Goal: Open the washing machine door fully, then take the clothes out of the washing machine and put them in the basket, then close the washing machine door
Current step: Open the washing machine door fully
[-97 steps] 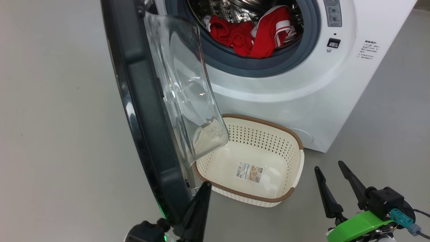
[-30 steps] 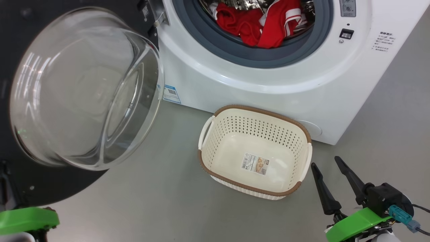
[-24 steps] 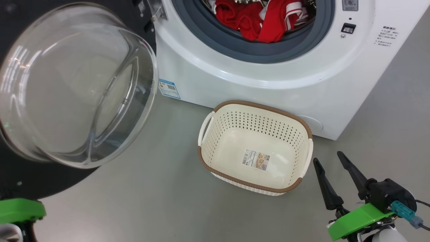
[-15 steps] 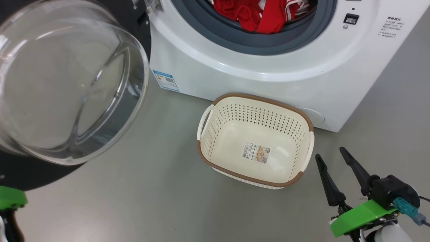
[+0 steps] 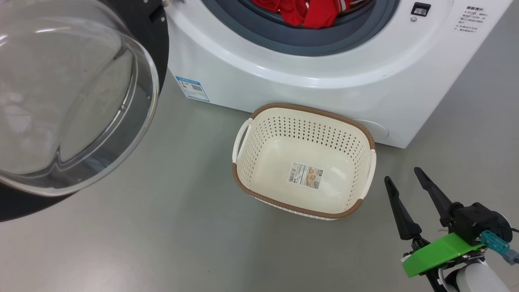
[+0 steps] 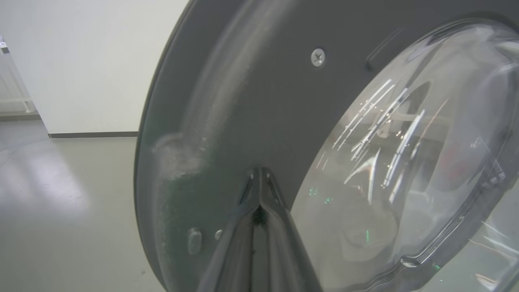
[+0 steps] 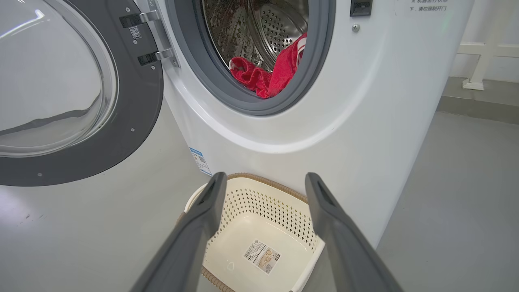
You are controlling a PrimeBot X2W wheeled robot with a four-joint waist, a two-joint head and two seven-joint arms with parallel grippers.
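Note:
The washing machine door (image 5: 156, 48) stands swung wide to the left, its clear glass bowl (image 5: 61, 101) facing me. My left gripper (image 6: 259, 174) is shut, and its tips rest against the door's (image 6: 263, 101) dark inner rim beside the glass (image 6: 405, 162). The white washing machine (image 5: 324, 81) is open, with the red clothes (image 5: 308, 10) lying on the grey ring. The red clothes (image 7: 267, 75) also show inside the steel drum. The cream basket (image 5: 312, 110) sits empty on the floor before the machine. My right gripper (image 5: 402, 175) is open and empty, right of the basket. In its own view, my right gripper (image 7: 265, 178) points over the basket (image 7: 259, 207).
Grey floor (image 5: 182, 243) spreads left of and in front of the basket. A small blue label (image 5: 192, 87) marks the machine's lower left corner. A white wall with a dark baseboard (image 6: 93, 134) stands beyond the door. A white frame (image 7: 482, 48) stands behind the machine on the right.
The door has swung from nearly edge-on to wide open on the left. The head camera has shifted, so the machine sits higher in view. The right gripper stays open.

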